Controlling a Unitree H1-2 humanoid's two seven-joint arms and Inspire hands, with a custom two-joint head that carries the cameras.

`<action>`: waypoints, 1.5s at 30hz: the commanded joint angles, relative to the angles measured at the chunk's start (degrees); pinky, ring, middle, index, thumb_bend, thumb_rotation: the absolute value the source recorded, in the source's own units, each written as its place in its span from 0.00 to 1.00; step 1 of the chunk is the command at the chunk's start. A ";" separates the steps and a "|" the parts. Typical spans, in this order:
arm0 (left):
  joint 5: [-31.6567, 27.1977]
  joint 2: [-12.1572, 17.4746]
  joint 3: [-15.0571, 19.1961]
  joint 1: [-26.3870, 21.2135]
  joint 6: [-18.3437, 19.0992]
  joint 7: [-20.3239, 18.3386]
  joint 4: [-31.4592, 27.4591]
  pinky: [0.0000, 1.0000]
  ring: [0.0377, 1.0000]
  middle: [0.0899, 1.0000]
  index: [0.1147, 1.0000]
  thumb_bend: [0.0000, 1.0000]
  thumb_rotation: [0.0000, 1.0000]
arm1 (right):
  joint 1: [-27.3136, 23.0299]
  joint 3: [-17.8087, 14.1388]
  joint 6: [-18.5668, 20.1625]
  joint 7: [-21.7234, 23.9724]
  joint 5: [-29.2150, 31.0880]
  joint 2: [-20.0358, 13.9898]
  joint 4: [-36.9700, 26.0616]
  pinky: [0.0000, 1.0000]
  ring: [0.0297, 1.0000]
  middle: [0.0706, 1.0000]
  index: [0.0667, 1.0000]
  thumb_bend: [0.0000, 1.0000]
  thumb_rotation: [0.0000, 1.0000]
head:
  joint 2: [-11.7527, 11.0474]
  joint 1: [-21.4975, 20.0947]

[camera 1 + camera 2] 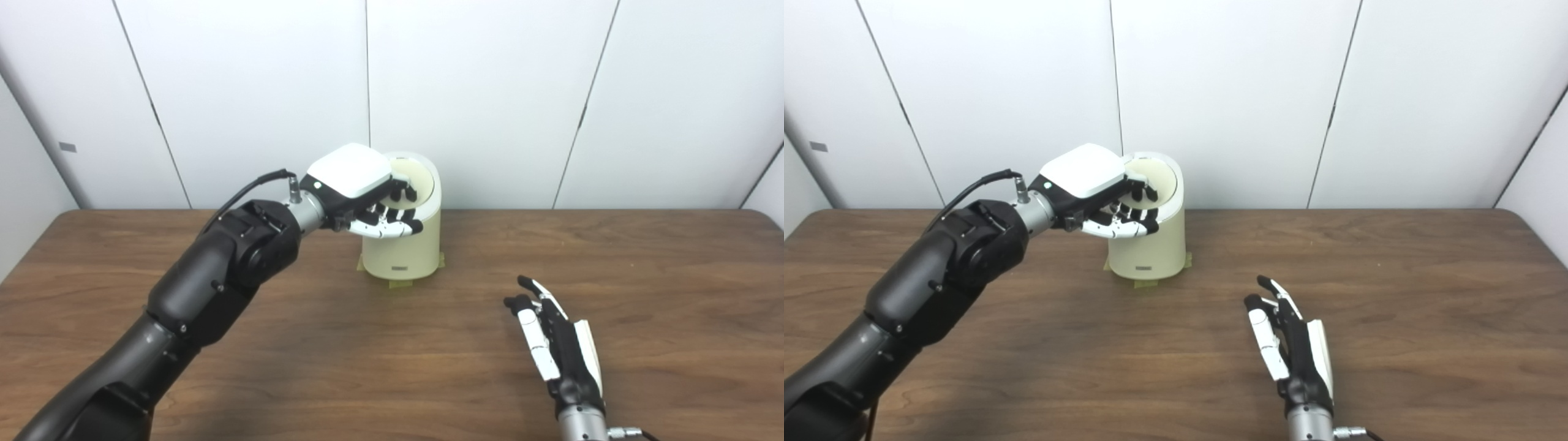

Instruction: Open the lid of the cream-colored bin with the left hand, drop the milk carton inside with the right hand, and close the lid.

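L hand (367, 199) curled over rim of cream bin (404, 245), grip unclear; R hand (554, 343) spread, empty, above surface (674, 306).

Cream-colored bin (404, 245) stands upright, its lid (419, 177) tilted inward.

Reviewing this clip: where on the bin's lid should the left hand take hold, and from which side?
Probably the lid at its left rim, from the bin's left and above: the left hand already has fingers curled over that edge, and the wall blocks the back.
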 commanded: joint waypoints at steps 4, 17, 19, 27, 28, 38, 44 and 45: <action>1.85 -1.45 -2.61 -0.55 2.56 -7.44 -0.09 0.93 0.90 0.88 0.88 0.54 1.00 | -0.57 0.26 -0.91 0.37 -1.50 -0.68 -3.40 0.72 0.73 0.70 0.82 0.39 1.00 | 0.31 0.05; 1.44 -1.71 -0.41 -0.47 6.35 -11.64 -6.82 0.93 0.91 0.88 0.89 0.58 1.00 | -0.72 -0.99 -0.85 0.56 -1.75 -1.47 -3.71 0.70 0.67 0.64 0.79 0.35 1.00 | 1.22 0.64; -0.17 -2.01 1.95 -0.93 7.35 -11.34 -8.79 0.91 0.90 0.88 0.88 0.55 0.98 | -0.79 -1.19 -0.82 0.62 -1.59 -1.55 -3.50 0.71 0.67 0.64 0.80 0.36 1.00 | 1.24 0.73; -6.79 -3.77 12.18 -0.38 13.41 -9.92 -16.73 0.84 0.90 0.88 0.88 0.50 0.99 | -2.52 -3.94 -1.87 -0.58 0.64 -1.06 -2.09 0.73 0.67 0.64 0.78 0.38 0.96 | 1.05 1.59; -7.10 -3.94 13.30 0.39 13.84 -9.10 -17.81 0.84 0.90 0.88 0.87 0.50 0.98 | -2.75 -4.33 -2.07 -0.70 1.02 -1.12 -1.91 0.73 0.68 0.65 0.79 0.39 0.97 | 1.05 1.59; -9.93 -12.77 23.81 22.16 26.35 -0.34 -32.26 0.78 0.88 0.88 0.84 0.40 0.87 | -4.26 -4.65 -3.78 1.07 5.02 -2.22 -1.17 0.59 0.65 0.67 0.79 0.38 1.00 | 0.91 1.73; -19.38 -21.89 31.24 36.79 25.93 9.72 -31.97 0.79 0.85 0.84 0.84 0.28 0.65 | -5.17 -4.89 -0.39 5.04 11.43 -1.86 -2.62 0.61 0.74 0.77 0.85 0.43 1.00 | 1.00 1.81; -21.43 -22.44 32.04 38.48 25.39 10.46 -31.61 0.80 0.86 0.85 0.85 0.26 0.70 | -5.39 -4.86 0.37 5.74 12.42 -1.80 -2.81 0.63 0.76 0.79 0.86 0.43 1.00 | 0.97 1.88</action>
